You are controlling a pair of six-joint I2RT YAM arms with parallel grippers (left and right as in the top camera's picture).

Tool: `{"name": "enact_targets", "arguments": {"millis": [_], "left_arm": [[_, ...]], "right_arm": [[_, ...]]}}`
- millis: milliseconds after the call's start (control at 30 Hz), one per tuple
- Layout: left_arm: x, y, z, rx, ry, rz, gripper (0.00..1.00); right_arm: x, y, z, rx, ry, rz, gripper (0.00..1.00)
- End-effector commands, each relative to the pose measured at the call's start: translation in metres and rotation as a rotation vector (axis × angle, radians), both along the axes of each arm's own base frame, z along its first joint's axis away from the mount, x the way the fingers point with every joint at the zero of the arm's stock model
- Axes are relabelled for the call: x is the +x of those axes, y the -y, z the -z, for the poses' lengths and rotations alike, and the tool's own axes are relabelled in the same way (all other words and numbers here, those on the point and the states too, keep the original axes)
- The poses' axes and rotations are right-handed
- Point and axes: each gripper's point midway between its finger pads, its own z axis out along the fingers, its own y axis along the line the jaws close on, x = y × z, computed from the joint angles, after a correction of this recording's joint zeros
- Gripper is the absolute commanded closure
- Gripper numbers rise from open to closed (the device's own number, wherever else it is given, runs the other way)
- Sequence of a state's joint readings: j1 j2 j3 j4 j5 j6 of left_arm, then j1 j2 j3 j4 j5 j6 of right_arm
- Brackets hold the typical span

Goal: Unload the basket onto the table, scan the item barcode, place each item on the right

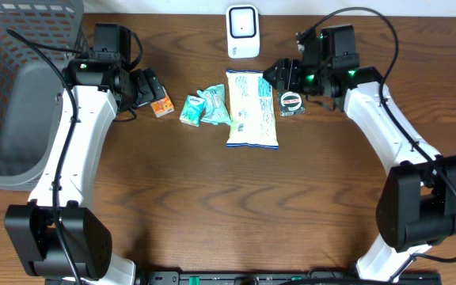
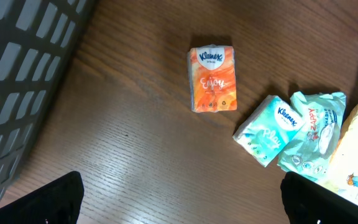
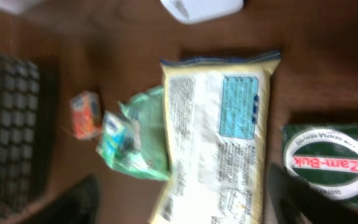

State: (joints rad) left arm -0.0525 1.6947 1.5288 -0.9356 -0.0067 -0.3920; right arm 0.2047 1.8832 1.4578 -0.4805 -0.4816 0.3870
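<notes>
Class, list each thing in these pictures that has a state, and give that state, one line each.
left tool, open, holding nothing
right tool, open, holding nothing
orange Kleenex pack, lying flat, label up, apart from the others
teal Kleenex pack, lying flat, touching the Zappy pack
Zappy pack, lying crumpled, label up
snack bag, lying flat, text side up
Zam-Buk pack, lying flat, label up

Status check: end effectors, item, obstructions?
Left end effector open near orange Kleenex. Right end effector open by Zam-Buk, empty. All items on table, none at scanner.
</notes>
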Motion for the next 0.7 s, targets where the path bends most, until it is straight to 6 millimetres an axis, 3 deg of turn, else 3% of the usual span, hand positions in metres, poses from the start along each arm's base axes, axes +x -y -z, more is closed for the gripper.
{"name": "enact_targets", "arguments": {"millis": [0,133,400,600,667], "left_arm": [[0.001,-0.004,0.0,0.015,-0.002,-0.002,0.0],[0.001,-0.004,0.0,0.014,-0.002,-0.003,0.0],[0.001,-0.004,0.0,0.015,-0.002,-0.002,0.0],[0.001,-0.004,0.0,0.015,-0.002,-0.002,0.0],[0.001,-0.004,0.0,0.014,-0.002,-0.003,0.0]], "right_arm": [[-0.001,-0.001,0.015,-0.048,-0.024,0.004,0.02],[-0.002,-0.005,0.015,-0.047,-0.025,-0.004,0.01],[-0.006,0.0,0.04,-0.217,-0.013,0.055,0.13],[-0.002,0.007,0.045,-0.314,0.02,0.102,0.27],[-0.003,0.007,0.046,-0.313,0.017,0.104,0.37]]}}
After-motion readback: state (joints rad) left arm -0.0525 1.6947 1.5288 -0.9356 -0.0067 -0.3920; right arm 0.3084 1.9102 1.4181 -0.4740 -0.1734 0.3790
